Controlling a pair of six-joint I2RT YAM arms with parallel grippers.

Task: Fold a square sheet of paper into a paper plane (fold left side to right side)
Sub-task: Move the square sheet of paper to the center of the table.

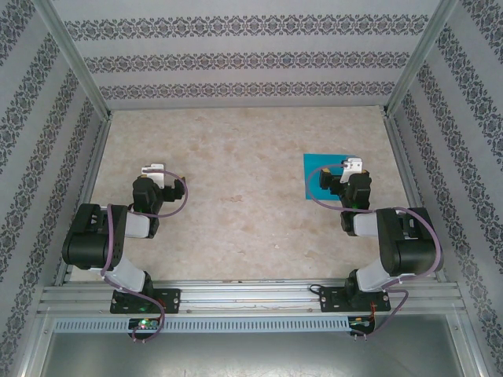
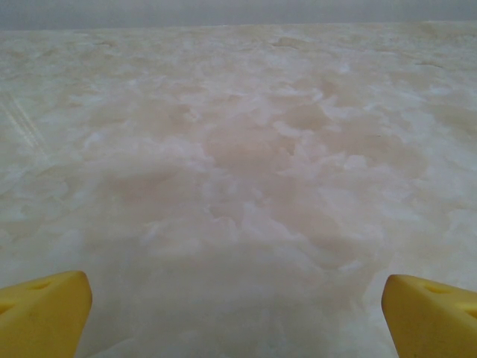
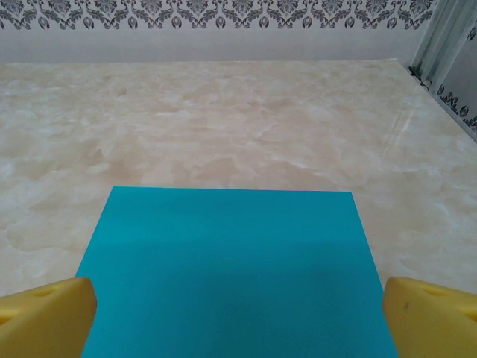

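Enclosure walls: pale panels with dark ornamental bands, closing the workspace at the far side and at both flanks.
Table: beige marbled surface, flat, spanning the floor of the enclosure.
Rail: aluminium profile along the near edge of the table; both arm bases are bolted to it.
Left arm: black, folded at the elbow, reaching forward over the left half of the table.
Right arm: black, folded likewise, reaching forward over the right half of the table.
Square sheet of paper: teal-blue, plain, lying flat and unfolded on the right half of the table, with no crease visible; its far edge runs parallel to the far wall.
Right gripper: positioned over the near part of the sheet, jaws spread wide and grasping nothing; in the right wrist view the sheet extends away between the two fingers.
Left gripper: over bare table, well apart from the sheet, jaws spread wide and grasping nothing.
Yellow pads: one at each lower corner of either wrist view; the right pair does not touch the paper.
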